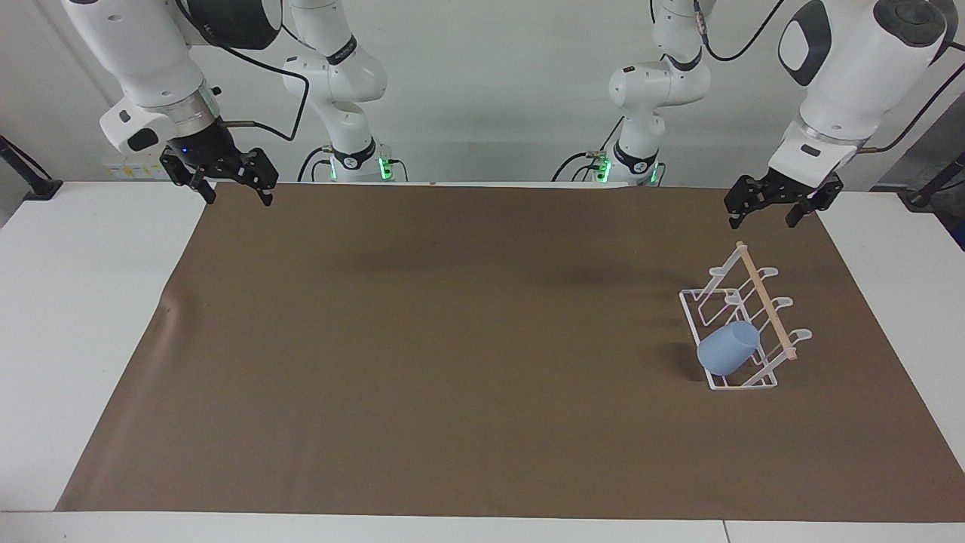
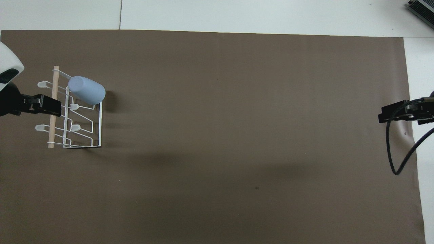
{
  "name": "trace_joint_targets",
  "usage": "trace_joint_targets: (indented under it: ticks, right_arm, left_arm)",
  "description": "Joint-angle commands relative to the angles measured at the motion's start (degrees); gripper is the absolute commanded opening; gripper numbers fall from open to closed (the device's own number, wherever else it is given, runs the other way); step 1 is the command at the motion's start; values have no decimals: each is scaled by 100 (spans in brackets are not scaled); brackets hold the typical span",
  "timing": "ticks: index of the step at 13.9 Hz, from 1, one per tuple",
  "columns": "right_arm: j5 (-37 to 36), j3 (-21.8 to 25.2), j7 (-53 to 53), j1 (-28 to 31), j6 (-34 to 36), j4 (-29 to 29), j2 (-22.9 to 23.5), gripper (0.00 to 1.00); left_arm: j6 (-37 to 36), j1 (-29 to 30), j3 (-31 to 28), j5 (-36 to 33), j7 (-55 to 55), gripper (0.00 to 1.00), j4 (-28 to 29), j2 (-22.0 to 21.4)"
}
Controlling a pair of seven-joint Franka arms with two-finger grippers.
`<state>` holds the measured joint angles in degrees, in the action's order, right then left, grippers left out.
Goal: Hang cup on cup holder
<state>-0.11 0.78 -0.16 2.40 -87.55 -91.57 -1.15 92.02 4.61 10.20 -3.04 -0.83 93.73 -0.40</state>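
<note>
The light-blue cup [image 1: 727, 348] sits tilted, mouth down, over a prong of the white wire cup holder [image 1: 765, 302], at the holder's end farther from the robots. In the overhead view the cup [image 2: 86, 90] leans off the holder [image 2: 51, 134] toward the table's middle. My left gripper [image 1: 761, 220] is open and empty, raised well above the holder and touching nothing. In the overhead view the left gripper [image 2: 51, 105] lies over the wooden rod. My right gripper [image 1: 237, 197] waits open and empty above the mat's edge at the right arm's end, and it also shows in the overhead view [image 2: 395, 113].
A brown mat [image 1: 452, 339] covers most of the white table [image 1: 83, 302]. The holder stands on the mat toward the left arm's end. A black cable [image 2: 395, 159] hangs from the right gripper.
</note>
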Motion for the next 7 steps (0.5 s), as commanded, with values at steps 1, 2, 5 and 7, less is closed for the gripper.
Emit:
trace_joint_targets:
  ticks: [1, 2, 5, 7]
  right_arm:
    - [-68, -25, 103, 24, 45, -89, -96, 100]
    - [-68, -25, 103, 24, 45, -89, -96, 100]
    - [-68, -25, 103, 24, 45, -89, -96, 100]
    - [-68, -25, 103, 24, 45, -89, -96, 100]
  left_arm:
    - [79, -56, -53, 84, 100, 100, 119, -109]
    - [79, -56, -53, 93, 91, 100, 137, -109]
    - [9, 22, -62, 599, -373, 100, 15, -92]
    - [-192, 49, -62, 761, -375, 100, -240, -30]
